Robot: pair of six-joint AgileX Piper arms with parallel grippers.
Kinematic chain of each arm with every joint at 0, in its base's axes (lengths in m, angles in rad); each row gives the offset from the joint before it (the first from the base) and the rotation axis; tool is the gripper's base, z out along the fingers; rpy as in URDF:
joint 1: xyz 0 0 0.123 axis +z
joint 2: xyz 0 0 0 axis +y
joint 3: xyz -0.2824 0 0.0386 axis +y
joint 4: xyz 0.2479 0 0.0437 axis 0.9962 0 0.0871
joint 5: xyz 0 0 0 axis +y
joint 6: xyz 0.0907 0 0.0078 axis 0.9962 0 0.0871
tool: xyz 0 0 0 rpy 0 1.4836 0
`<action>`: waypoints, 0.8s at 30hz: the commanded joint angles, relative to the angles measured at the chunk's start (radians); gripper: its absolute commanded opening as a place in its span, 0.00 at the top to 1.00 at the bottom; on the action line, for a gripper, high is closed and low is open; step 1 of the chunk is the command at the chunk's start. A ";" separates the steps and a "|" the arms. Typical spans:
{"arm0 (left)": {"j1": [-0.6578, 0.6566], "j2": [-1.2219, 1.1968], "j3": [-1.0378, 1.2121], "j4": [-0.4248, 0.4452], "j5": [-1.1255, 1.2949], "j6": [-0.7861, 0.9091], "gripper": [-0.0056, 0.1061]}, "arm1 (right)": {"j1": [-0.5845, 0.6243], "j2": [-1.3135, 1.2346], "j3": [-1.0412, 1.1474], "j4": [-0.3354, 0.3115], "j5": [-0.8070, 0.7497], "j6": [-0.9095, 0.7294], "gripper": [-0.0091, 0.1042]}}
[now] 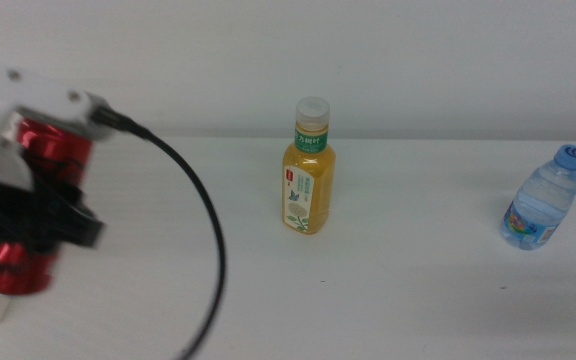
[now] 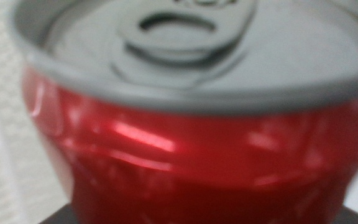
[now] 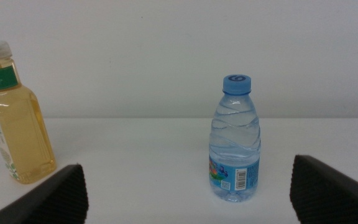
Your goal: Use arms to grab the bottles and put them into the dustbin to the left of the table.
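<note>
My left gripper point(image 1: 30, 215) is shut on the red soda can point(image 1: 56, 150) at the far left of the middle view, its black jaws clamped across the can's middle. The can point(image 2: 185, 162) fills the left wrist view, grey lid and pull tab uppermost. On the white table point(image 1: 408, 290), the orange juice bottle point(image 1: 308, 185) stands upright at mid-table. The clear blue-capped water bottle point(image 1: 543, 200) stands at the right. My right gripper point(image 3: 185, 171) is open, facing the water bottle point(image 3: 236, 140) from a short distance. The juice bottle point(image 3: 11, 124) stands off to one side. The dustbin is partly in view behind the can.
A thick black cable point(image 1: 203, 220) arcs from the left arm's pale wrist point(image 1: 28, 100) down over the table's front. A plain white wall stands behind the table.
</note>
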 commanded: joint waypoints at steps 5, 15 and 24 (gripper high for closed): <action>0.262 0.157 -0.190 -0.108 0.172 0.261 0.97 | -0.009 -0.040 0.043 -0.004 -0.009 -0.010 0.16; 0.606 0.488 -0.476 -0.213 0.279 0.519 0.97 | -0.009 -0.040 0.043 -0.004 -0.009 -0.010 0.16; 0.710 0.729 -0.659 -0.156 0.332 0.591 0.97 | -0.009 -0.040 0.043 -0.004 -0.009 -0.010 0.16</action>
